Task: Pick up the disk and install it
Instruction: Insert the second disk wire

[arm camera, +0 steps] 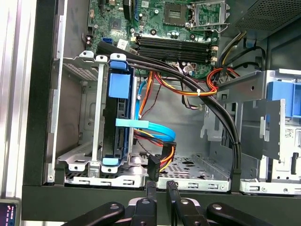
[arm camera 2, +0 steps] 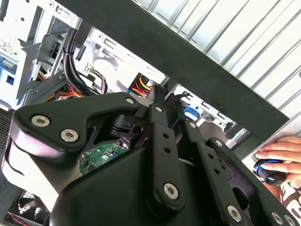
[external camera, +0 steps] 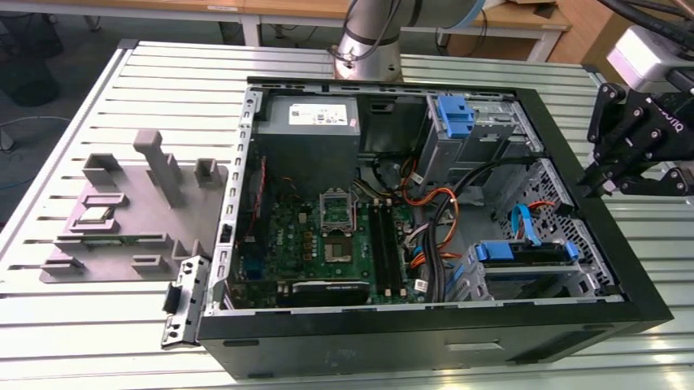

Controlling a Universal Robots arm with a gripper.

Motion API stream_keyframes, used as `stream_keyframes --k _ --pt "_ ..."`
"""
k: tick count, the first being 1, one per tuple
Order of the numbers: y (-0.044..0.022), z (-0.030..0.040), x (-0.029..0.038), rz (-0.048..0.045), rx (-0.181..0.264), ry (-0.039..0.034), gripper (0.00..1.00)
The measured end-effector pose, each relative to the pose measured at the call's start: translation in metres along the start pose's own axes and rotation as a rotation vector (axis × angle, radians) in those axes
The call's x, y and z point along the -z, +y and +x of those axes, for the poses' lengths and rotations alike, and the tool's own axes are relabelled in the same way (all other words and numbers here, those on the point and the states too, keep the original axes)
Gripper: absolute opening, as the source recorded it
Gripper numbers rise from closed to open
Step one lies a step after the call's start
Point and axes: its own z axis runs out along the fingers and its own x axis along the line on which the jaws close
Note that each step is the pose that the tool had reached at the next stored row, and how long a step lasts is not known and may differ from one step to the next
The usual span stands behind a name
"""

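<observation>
Both fingers of the tool (arm camera: 160, 190) nearly together (holding nothing), above the case rim (arm camera: 141, 195).

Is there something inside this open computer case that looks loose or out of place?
Yes, slightly. In the first wrist view, the black plug on the orange and yellow wires hangs free beside the disk in its cage, seemingly joined to nothing. The blue flat cable also crosses loosely there.
</observation>
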Motion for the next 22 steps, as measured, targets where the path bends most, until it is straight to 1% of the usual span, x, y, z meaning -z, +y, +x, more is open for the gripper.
stream_keyframes --k 22 --pt "0.0000 -0.0007 0.0000 0.0000 0.000 -0.0003 0.23"
